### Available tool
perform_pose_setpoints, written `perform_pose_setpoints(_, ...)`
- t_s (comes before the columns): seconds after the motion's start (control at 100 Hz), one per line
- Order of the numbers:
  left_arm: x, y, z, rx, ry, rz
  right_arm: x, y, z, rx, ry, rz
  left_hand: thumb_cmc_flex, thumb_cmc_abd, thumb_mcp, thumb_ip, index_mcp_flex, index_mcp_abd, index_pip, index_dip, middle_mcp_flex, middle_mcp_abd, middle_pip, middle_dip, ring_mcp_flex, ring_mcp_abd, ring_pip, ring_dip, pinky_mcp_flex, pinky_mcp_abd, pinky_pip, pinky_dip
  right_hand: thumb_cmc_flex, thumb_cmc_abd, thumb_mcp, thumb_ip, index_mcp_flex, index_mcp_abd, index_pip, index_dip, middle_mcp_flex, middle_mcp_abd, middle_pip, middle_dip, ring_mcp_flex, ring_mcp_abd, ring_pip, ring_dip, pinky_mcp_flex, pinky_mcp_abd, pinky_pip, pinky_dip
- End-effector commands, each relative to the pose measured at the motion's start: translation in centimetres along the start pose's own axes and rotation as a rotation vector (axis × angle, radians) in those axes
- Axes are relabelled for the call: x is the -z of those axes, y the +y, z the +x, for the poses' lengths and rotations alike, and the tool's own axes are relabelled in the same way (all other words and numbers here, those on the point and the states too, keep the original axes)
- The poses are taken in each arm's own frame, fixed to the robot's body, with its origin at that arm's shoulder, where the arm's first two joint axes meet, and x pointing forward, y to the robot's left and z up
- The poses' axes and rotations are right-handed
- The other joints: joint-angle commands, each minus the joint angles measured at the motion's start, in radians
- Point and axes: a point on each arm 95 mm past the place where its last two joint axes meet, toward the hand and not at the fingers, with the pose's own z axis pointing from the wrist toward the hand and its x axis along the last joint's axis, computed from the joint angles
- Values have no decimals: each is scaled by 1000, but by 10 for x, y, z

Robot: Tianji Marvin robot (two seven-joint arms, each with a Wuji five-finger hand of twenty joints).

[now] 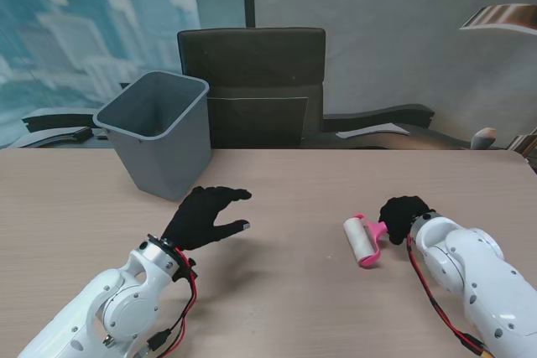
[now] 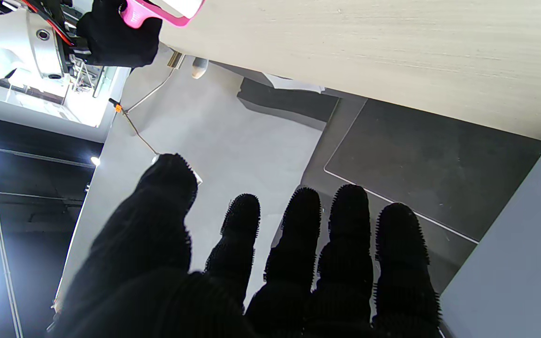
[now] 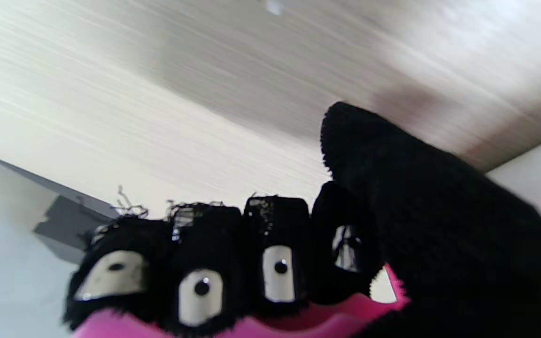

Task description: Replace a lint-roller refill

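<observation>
A lint roller [image 1: 362, 240] with a pink frame and a white roll lies on the table on the right side. My right hand [image 1: 404, 216], in a black glove, is shut on its pink handle [image 3: 270, 319]; the fingers [image 3: 277, 263] curl over the pink plastic in the right wrist view. The roller's pink handle [image 2: 150, 14] and my right hand [image 2: 118, 35] also show in a corner of the left wrist view. My left hand [image 1: 205, 217] hovers over the table's middle left, open, with fingers [image 2: 298, 244] spread and nothing in it.
A grey waste bin [image 1: 158, 132] stands on the table at the far left, just beyond my left hand; its wall [image 2: 519, 263] fills one side of the left wrist view. A dark office chair [image 1: 252, 85] sits behind the table's far edge.
</observation>
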Motion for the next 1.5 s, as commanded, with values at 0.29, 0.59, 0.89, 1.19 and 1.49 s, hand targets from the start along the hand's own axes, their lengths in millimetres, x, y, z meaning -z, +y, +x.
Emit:
perform_pose_setpoints(0.29, 0, 3, 2, 11, -10, -8, 5, -6, 2, -8, 3, 7, -2, 45, 30, 16, -4, 9, -11, 12, -43, -1, -13, -14, -14, -2, -2, -9, -20, -15, 6, 1, 45, -21, 72, -35, 43, 7, 28, 21, 60, 50, 31, 13, 15, -386, 186, 55, 59, -87, 134, 17)
perform_pose_setpoints(0.59, -2, 5, 3, 23, -13, -15, -2, 19, 68, -23, 169, -37, -2, 44, 30, 16, -3, 10, -12, 12, -52, 3, -15, -16, -21, -1, -3, -9, -24, -13, 4, 2, 34, -15, 66, -40, 40, 8, 22, 24, 56, 50, 23, 15, 15, -387, 184, 50, 59, -86, 133, 15)
perform_pose_setpoints(0.89, -2, 8, 4, 34, -8, -23, -5, 36, 105, -93, 227, -80, -1, 44, 29, 16, 13, 1, -4, 16, -54, 4, -15, -17, -26, 1, -7, -11, -28, -14, 1, 2, 32, -11, 61, -44, 36, 8, 16, 31, 53, 50, 16, 20, 15, -385, 184, 42, 58, -83, 126, 11)
perform_pose_setpoints(1.19, -3, 8, 5, 34, -10, -24, -3, 23, 84, -66, 162, -74, -1, 43, 30, 16, 13, 4, -2, 17, -53, 4, -16, -17, -26, 2, -8, -11, -28, -12, 0, 3, 31, -12, 59, -46, 36, 8, 15, 34, 53, 49, 15, 23, 15, -385, 184, 40, 58, -82, 126, 10)
perform_pose_setpoints(1.49, -3, 9, 5, 35, -13, -23, 9, -8, 25, 30, -5, -37, -2, 44, 32, 16, 11, 8, -2, 17, -53, 5, -15, -17, -26, 1, -7, -10, -28, -12, -1, 4, 31, -12, 58, -47, 35, 8, 14, 36, 52, 50, 12, 24, 15, -382, 185, 37, 57, -82, 125, 9)
